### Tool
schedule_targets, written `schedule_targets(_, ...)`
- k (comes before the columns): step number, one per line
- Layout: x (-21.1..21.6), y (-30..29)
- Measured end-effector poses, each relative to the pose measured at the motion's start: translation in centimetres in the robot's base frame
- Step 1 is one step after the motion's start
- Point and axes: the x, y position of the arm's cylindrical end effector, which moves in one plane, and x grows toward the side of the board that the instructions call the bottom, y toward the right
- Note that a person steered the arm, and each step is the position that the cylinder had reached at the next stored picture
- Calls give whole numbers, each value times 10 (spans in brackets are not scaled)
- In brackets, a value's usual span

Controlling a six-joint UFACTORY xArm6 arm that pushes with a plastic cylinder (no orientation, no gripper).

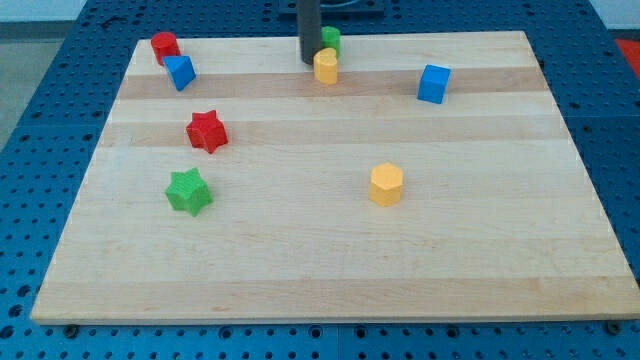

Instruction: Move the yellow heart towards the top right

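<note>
Yellow heart (326,67) sits near the counter's (330,260) top edge, a little left of centre, just right of the rod's tip (310,63), touching or nearly so. A green block (331,40) stands just behind it. The rod hangs upright; it has no gripper to open or close.

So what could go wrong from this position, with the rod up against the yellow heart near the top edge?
1. The green block sits touching the yellow heart on its upper side; a push toward the top right may drag it along or deflect the heart.
2. My tip sits at the heart's left; an off-centre push could let it slip past.
3. The board's top edge is close, so the heart could slide off.
</note>
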Motion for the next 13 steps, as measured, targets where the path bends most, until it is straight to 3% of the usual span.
schedule_targets(1,0,-8)
schedule_targets(3,4,-80)
schedule_targets(4,21,-80)
schedule_targets(5,33,-63)
schedule_targets(9,31,117)
schedule_targets(12,27,131)
schedule_targets(13,15,161)
